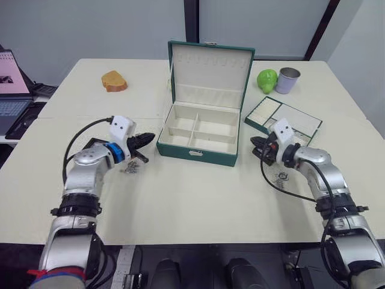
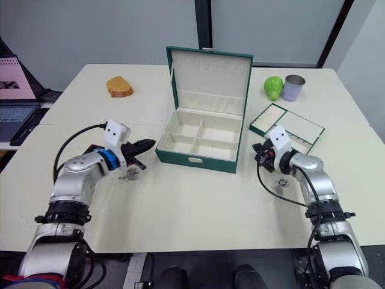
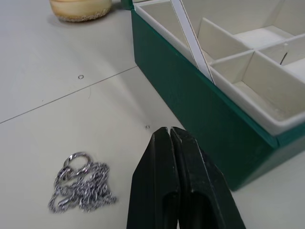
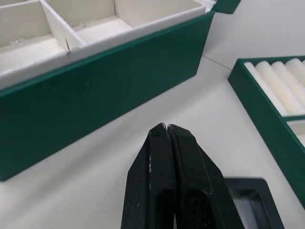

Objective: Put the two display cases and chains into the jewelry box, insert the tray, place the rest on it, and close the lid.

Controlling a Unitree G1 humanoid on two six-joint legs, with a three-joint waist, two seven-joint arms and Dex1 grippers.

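Observation:
The jewelry box stands at the table's middle, its lid upright and its cream compartments bare. Just left of the box my left gripper is shut on nothing. A silvery heap of chains lies on the table beside and below it. One black display case peeks out behind my left forearm. My right gripper is shut and empty at the box's right front corner, over the other display case. The tray lies right of the box. Another small silvery heap lies by my right forearm.
A tan bread-like lump sits at the back left. A green fruit-like toy and a grey cup stand at the back right, behind the tray. A laptop is off the table's left edge.

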